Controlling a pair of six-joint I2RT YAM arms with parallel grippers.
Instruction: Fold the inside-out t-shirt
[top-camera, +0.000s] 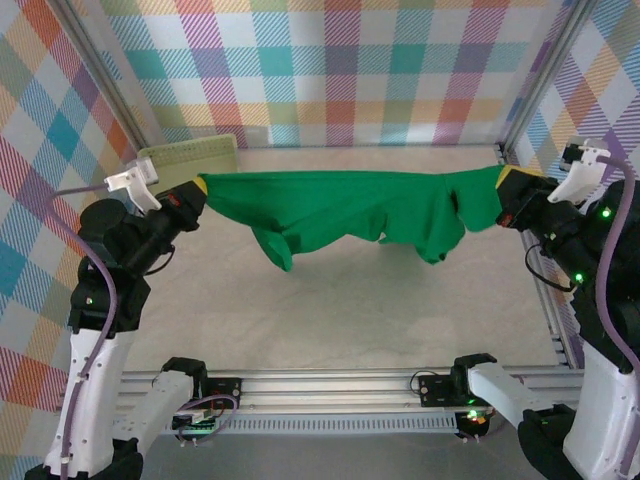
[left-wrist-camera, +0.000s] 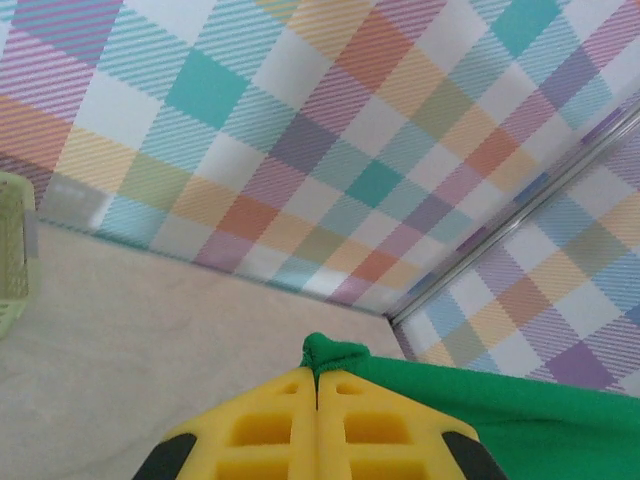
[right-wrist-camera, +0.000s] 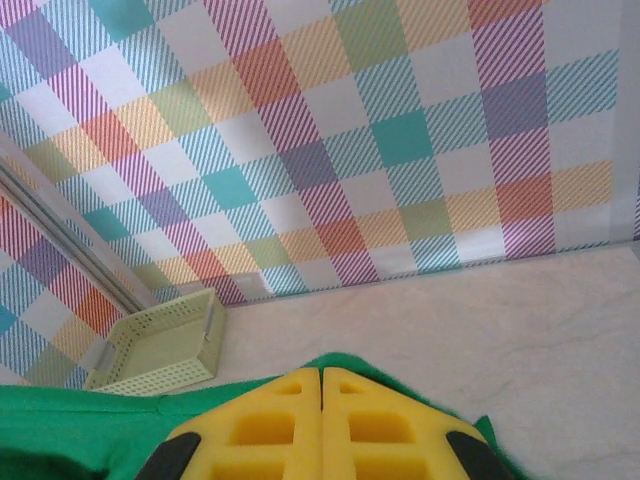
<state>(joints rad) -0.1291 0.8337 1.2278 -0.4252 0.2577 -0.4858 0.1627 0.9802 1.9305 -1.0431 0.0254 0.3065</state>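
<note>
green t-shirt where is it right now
In the top view the green t-shirt is stretched across the table, between the left gripper and the right gripper, both shut on it.

The t-shirt (top-camera: 340, 210) is bright green, plain and wrinkly. It is held up in the air and stretched wide between the left gripper (top-camera: 200, 187) and the right gripper (top-camera: 505, 178). Each end is pinched tight between closed yellow fingers (left-wrist-camera: 260, 430). A small green tuft is seen poking out just past the left fingertips. The top edge is pulled almost straight from one pair of fingers to the other. The middle is left hanging below the fingers, with two loose lumps sagging lowest.
</note>
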